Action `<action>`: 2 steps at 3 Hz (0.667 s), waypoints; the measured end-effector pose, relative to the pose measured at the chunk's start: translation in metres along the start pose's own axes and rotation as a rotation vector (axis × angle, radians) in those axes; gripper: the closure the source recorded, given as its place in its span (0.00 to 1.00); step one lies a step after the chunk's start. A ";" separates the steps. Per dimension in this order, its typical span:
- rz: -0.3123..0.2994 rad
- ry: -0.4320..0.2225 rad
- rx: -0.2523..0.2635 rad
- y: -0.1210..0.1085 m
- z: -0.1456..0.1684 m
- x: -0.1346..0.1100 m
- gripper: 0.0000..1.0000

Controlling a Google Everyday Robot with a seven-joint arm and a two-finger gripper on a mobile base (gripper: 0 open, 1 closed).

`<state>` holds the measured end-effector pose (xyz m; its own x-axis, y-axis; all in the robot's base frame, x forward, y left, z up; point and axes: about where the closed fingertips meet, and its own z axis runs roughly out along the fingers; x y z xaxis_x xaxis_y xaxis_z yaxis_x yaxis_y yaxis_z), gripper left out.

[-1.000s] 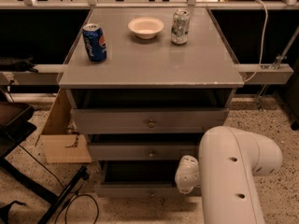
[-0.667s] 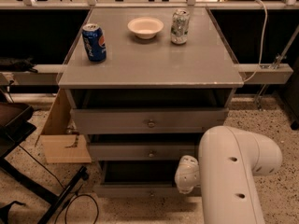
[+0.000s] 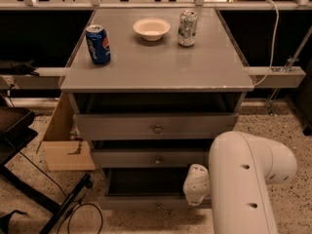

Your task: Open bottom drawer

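Blue can: stands at 9 o'clock on the bench, well away from the work below.
Bowl: at 12 o'clock, with the silver can just beside it at 3 o'clock.
Bottom drawer: the lowest, slimmest front, at 6 o'clock under the bench. A dark tray shows behind it, so it seems partly drawn.
Gripper: at the drawer's 2 o'clock corner, probably there to pull. I cannot tell whether it is open or closed.
Arm: white, entering from 5 o'clock.

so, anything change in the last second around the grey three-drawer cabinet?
The bottom drawer slid out a little further. The gripper hangs low in front of the cabinet, by the right end of the slim grey bottom drawer. The blue soda can, white bowl and silver can sit where they were on the grey top.
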<state>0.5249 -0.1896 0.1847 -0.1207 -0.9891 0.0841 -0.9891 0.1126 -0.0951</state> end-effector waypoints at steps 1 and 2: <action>-0.002 0.006 -0.034 0.016 0.000 0.007 0.81; -0.002 0.006 -0.034 0.016 0.000 0.007 0.58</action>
<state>0.5078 -0.1948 0.1835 -0.1193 -0.9887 0.0903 -0.9916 0.1141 -0.0607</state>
